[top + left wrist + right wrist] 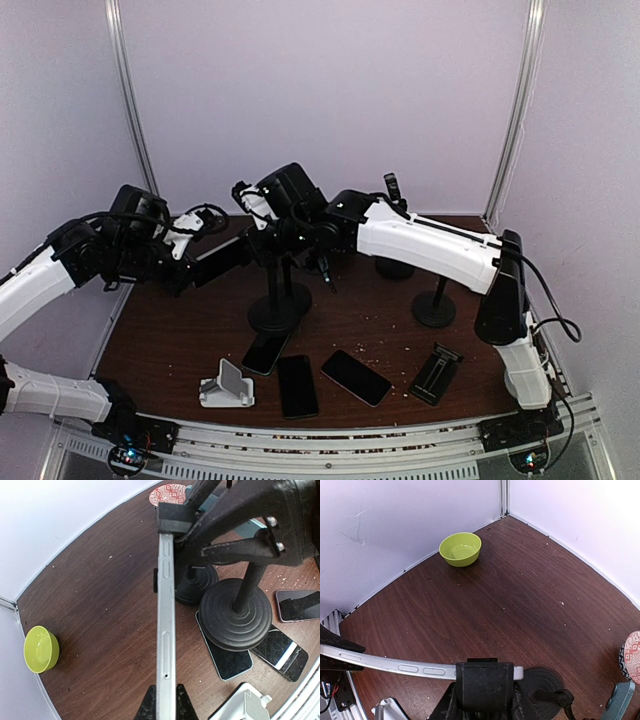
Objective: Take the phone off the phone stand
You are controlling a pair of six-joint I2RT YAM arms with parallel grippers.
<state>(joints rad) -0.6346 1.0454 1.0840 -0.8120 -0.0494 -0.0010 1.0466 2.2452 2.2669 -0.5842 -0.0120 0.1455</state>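
Observation:
The phone (166, 630) shows edge-on as a long silver strip. Its far end sits in the black clamp (175, 521) of the phone stand, whose round base (236, 614) stands on the table. My left gripper (166, 706) is shut on the phone's near end, one black finger on each face. My right gripper (484, 700) is shut on the stand's clamp block (485, 682), with the phone's edge (395, 665) running out to the left. In the top view the phone (228, 250) spans from my left gripper (200, 268) to my right gripper (278, 235) above the stand base (280, 306).
A green bowl (461, 549) sits near the back left corner. Three loose phones (297, 385) and a white stand (225, 388) lie near the front edge. A black stand (435, 375) lies flat at the front right. Two more upright stands (435, 300) stand at the right.

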